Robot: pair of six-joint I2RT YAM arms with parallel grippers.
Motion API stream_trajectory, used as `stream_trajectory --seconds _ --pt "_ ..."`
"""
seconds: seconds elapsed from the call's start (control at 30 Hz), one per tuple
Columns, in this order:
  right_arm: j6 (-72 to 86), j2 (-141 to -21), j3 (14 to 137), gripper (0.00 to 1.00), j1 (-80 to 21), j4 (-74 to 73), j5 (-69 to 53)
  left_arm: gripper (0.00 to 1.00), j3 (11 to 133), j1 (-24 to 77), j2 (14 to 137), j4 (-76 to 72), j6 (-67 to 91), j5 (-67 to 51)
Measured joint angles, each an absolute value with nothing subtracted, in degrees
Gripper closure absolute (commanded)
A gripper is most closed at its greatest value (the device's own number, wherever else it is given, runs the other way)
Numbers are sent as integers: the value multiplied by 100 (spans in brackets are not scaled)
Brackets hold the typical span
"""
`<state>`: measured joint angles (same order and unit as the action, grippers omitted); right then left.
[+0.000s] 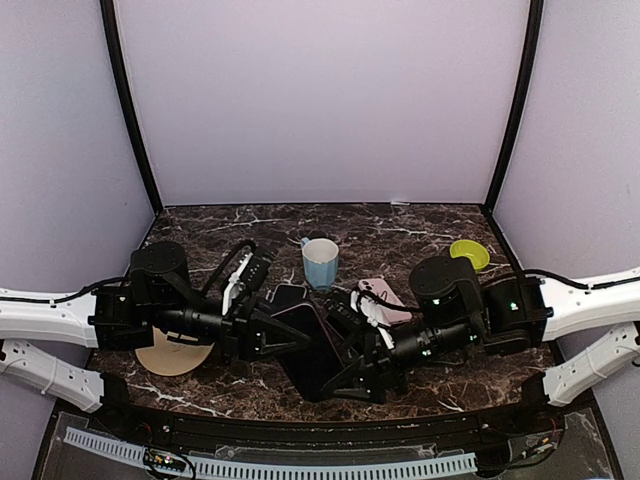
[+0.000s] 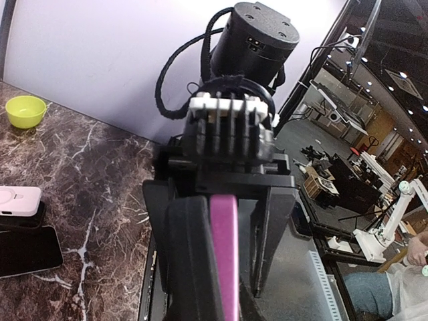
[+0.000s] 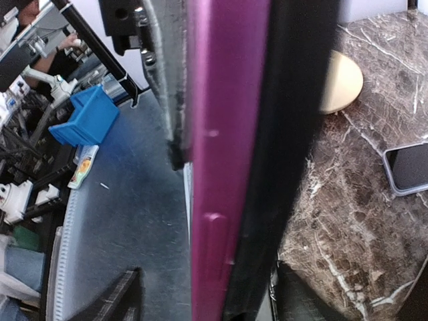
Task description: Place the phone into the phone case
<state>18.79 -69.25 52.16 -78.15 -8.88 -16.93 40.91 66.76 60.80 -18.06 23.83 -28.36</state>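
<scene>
Over the near middle of a dark brown, white-veined marble bench (image 1: 420,225), two black robot arms meet tip to tip. Between them a thin magenta phone case (image 2: 224,267) is held up on edge, with a black slab pressed flat along one side of it. Whether that slab is a phone seated in the case cannot be told.

The left hand (image 1: 285,335) is pinching the case at its left end, fingers pressed close on it. The right hand (image 1: 345,368) reaches the opposite end and its fingers flank the magenta edge, where two small raised button bumps show. Whether those fingers press on the case or stand just clear of it cannot be told.

Just behind the hands, a dark rectangular phone with a pale grey rim (image 3: 408,167) lies flat on the bench. To its right rests a white and pink rounded block (image 1: 380,293). Farther back stands a pale blue and white cup (image 1: 320,262). A small lime-green bowl (image 1: 468,253) sits near the right rear corner. A flat tan round disc (image 1: 175,355) lies at the left, partly hidden by the left arm.
</scene>
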Motion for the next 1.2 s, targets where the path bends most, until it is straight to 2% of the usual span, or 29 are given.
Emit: stream_trajectory --seconds 0.1,0.27,0.37,0.4,0.43,0.47,0.5,0.57,0.63,0.77,0.87,0.97,1.0,1.03,1.07,1.13,1.17,1.2 --pt "1898 -6906 5146 54 -7815 -851 -1822 100 4091 6676 6080 -1787 2314 -2945" --pt "1994 -6965 5065 77 -7815 -746 -1964 100 4091 6676 6088 -1831 2314 -3098" --pt "2027 -7085 5065 100 -7815 -600 -2014 95 4091 6681 6154 -1927 2344 -3148" --pt "2008 -7094 5065 100 -7815 -607 -2025 89 4088 6676 6187 -1951 2377 -3170" --pt "2023 -7091 5065 100 -7817 -622 -2036 78 4082 6670 6222 -1986 2445 -3183" --pt "2029 -7085 5063 100 -7819 -626 -2021 72 4064 6663 6246 -2073 2495 -3186" --pt "2034 -7078 5063 100 -7819 -631 -2001 58 4027 6659 6252 -2154 2547 -3148" --pt "2073 -7109 5061 100 -7822 -563 -1839 43 3900 6670 6311 -2512 2755 -2995" --pt "2150 -7175 5050 100 -7819 -554 -1675 35 3760 6700 6399 -2838 2961 -2790" --pt "2248 -7199 5015 100 -7808 -572 -1406 32 3433 6707 6410 -3079 3264 -2460" --pt "2305 -7164 5015 100 -7804 -539 -1243 33 3253 6770 6405 -3083 3371 -2167" --pt "2349 -7135 5015 100 -7787 -436 -1142 44 3092 6943 6405 -3203 3430 -1841" --pt "2366 -7137 5015 100 -7787 -429 -1144 55 3052 6997 6410 -3280 3463 -1756" --pt "2390 -7144 5015 100 -7787 -425 -1153 60 3030 7037 6418 -3352 3489 -1684" --pt "2412 -7155 5015 100 -7787 -410 -1170 73 3011 7072 6460 -3494 3503 -1614" --pt "2447 -7175 5015 100 -7787 -381 -1197 90 2987 7094 6560 -3769 3586 -1555" --pt "2462 -7175 5006 97 -7784 -384 -1238 94 2974 7098 6589 -3872 3581 -1564" --pt "2499 -7168 4991 89 -7734 -379 -1393 99 2928 7105 6600 -3999 3479 -1671"
